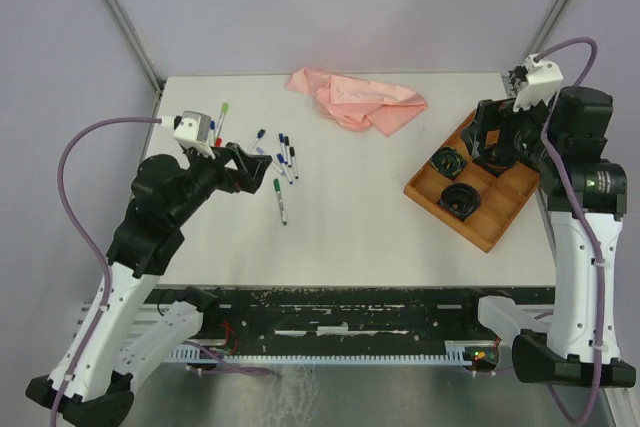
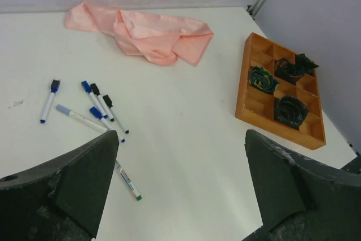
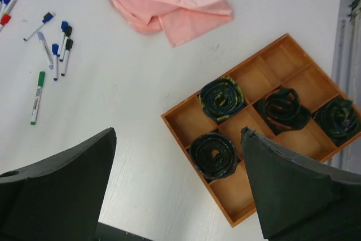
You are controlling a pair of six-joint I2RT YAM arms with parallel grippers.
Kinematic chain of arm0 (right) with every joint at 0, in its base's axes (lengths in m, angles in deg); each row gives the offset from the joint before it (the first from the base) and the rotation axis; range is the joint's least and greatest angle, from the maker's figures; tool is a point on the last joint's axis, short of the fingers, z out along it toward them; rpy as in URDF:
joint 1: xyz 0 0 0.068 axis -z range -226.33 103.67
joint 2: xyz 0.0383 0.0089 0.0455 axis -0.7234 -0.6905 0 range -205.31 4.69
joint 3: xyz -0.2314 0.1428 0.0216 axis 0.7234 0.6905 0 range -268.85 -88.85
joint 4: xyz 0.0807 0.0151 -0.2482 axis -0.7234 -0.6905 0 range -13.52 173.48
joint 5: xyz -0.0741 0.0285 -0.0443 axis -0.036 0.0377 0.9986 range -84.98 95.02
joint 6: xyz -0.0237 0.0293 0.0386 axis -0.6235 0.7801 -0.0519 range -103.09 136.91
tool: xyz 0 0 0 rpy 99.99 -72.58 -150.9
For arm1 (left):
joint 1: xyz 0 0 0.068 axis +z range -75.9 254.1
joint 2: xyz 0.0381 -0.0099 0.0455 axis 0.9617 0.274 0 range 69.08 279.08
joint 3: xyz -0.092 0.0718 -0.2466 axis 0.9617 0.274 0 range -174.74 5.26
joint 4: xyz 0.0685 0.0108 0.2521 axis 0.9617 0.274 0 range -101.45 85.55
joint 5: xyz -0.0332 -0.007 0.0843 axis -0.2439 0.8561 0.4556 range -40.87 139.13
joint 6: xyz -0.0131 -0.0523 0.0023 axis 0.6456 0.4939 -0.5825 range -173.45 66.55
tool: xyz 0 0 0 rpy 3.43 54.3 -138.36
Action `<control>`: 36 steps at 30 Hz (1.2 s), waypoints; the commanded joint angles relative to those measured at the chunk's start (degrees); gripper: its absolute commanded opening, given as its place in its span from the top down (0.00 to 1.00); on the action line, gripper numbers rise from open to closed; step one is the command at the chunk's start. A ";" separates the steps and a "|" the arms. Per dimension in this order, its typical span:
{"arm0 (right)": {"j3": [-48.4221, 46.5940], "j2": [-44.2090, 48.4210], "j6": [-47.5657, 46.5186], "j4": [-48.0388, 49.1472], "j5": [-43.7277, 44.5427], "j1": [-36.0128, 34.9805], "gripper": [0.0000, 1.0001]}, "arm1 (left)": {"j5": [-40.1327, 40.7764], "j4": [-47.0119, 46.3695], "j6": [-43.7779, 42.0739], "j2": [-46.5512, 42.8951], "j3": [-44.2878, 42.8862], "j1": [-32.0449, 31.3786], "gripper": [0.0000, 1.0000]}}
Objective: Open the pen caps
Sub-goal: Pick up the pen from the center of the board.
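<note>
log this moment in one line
left hand open, near pens | right hand open, over tray | pen caps on

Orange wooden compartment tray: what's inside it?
Four dark coiled rolls, one per cell, in the orange wooden compartment tray; other cells show bare wood. A finger of the right claw hides one corner; beneath the coils is covered.

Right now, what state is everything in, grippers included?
Left gripper: open, empty.
Right gripper: open, empty, over the tray.
Pen caps: on their pens.
Green pen: capped, lying flat.
Pink cloth: crumpled.
Wooden tray: holds four dark coils.
</note>
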 commanded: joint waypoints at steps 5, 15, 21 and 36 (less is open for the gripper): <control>10.55 0.60 7.08 7.57 0.07 -1.90 0.01 | -0.95 -6.00 8.89 -9.92 14.42 4.92 0.01; 23.24 1.49 5.41 16.25 -8.55 -3.09 0.01 | -3.10 -14.72 20.25 -11.65 29.59 7.84 0.01; 29.80 1.60 4.02 21.58 -18.85 -3.33 0.01 | 19.67 -12.69 18.81 -1.52 28.75 -9.88 0.01; 31.24 -0.85 -7.36 18.25 -27.08 -4.26 0.01 | 40.08 -11.30 19.22 29.26 18.92 -24.67 0.06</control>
